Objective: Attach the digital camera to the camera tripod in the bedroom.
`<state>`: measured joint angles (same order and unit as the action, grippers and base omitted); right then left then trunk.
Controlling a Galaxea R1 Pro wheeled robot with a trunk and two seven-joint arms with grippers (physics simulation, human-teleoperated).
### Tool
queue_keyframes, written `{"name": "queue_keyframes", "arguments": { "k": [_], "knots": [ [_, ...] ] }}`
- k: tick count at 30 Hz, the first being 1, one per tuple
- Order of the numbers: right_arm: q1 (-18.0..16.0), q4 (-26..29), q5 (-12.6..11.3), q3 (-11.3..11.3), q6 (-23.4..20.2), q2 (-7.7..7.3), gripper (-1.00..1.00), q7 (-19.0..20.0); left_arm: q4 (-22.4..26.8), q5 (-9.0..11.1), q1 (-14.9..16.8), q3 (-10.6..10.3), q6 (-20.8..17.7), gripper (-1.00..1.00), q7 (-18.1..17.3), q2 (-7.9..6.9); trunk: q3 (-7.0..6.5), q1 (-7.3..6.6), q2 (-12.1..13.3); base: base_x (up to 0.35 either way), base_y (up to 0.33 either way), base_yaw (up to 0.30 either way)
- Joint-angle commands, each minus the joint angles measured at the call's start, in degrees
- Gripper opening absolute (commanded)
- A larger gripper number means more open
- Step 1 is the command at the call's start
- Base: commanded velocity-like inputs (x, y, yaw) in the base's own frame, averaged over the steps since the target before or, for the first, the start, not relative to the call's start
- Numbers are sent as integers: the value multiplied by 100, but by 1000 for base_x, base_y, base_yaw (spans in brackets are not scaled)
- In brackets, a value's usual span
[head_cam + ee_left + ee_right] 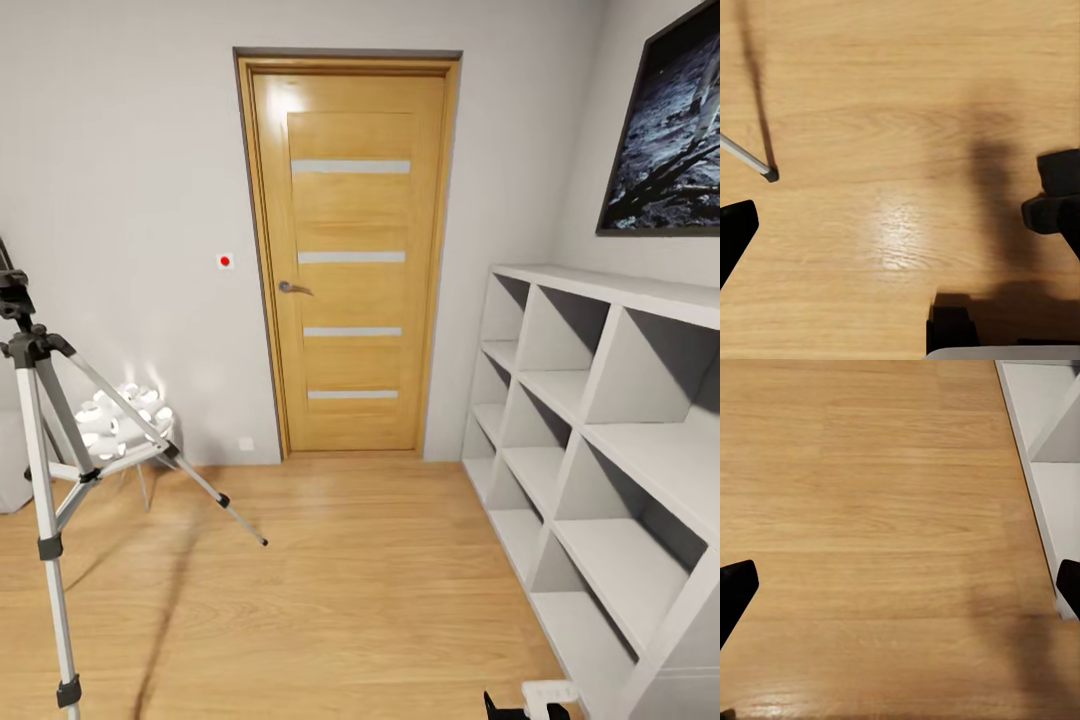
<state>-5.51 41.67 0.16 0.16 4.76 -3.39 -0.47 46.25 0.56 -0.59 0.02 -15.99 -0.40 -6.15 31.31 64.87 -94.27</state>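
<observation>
Both sets of jaws stand spread and empty over the light wood floor (870,510). On the left, the camera tripod (45,480) stands near the wooden door (350,260), with white cube shelves (600,450) on the right. No digital camera is visible, so I'd search the room first and steer wide of the tripod's splayed legs

The bedroom is evenly and brightly lit, though the wrist views are soft with some blur. A soft glare patch sits on the upper left of the wooden door (350,255), and a white highlight gleams on the wood floor (900,225) under the left wrist. The camera tripod (45,480) casts long thin shadows toward the near floor. Straight lines of the white cube shelves (600,450) splay outward at the right edge.
</observation>
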Motion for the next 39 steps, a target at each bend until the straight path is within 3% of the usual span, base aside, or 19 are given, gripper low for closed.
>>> {"name": "queue_keyframes", "arguments": {
  "k": [1,5,6,9,15,17,22,23,24,29,32,33,35,37,39],
  "knots": [
    [-2,-7,3,2,16,-1,100,-3,16,6,-2,0,-35,100,-4,-1,23,23,-44,0,0,0],
    [-2,-81,10,4,26,-1,100,-5,18,6,-2,-1,-37,100,-4,0,95,110,-205,0,0,0],
    [-2,-201,30,16,148,-2,100,-5,204,6,-2,4,-46,100,-80,-86,113,132,-245,0,0,0],
    [-2,-211,32,16,280,-2,100,-1,598,6,-2,5,-79,100,-463,-213,167,198,-365,0,0,0],
    [-27,-94,35,12,662,-3,100,5,1090,0,-2,7,-103,100,-1142,-307,275,330,-606,0,0,0],
    [-155,157,32,11,953,-4,100,10,1605,-2,-2,7,-174,100,-1406,-336,310,374,-686,0,0,0],
    [-662,331,25,10,1062,-4,100,20,2314,-3,36,17,-573,100,-1530,-364,400,484,-886,0,0,0],
    [-1024,356,21,8,1060,-4,100,28,2701,1,89,27,-789,100,-1558,-441,418,506,-927,0,0,0],
    [-1113,359,21,8,1050,-4,100,33,2767,2,99,28,-832,100,-1562,-453,436,528,-967,0,0,0],
    [-1641,366,20,8,746,-4,100,92,3094,5,142,32,-964,100,-1573,-501,526,638,-1167,0,0,0],
    [-2120,367,19,4,456,-1,100,146,3537,10,157,38,-1001,100,-1576,-526,580,703,-1287,0,0,0],
    [-2415,383,23,11,361,20,100,164,3921,13,162,41,-1016,100,-1571,-531,598,725,-1328,0,0,0],
    [-2554,387,21,14,335,27,100,166,4040,13,163,38,-1021,100,-1567,-523,634,769,-1408,0,0,0],
    [-2939,459,23,23,316,42,100,170,4164,8,164,27,-1032,100,-1562,-508,670,813,-1488,0,0,0],
    [-3027,590,25,34,305,48,100,172,4159,7,164,23,-1034,100,-1561,-506,705,857,-1568,0,0,0]
  ]
}}
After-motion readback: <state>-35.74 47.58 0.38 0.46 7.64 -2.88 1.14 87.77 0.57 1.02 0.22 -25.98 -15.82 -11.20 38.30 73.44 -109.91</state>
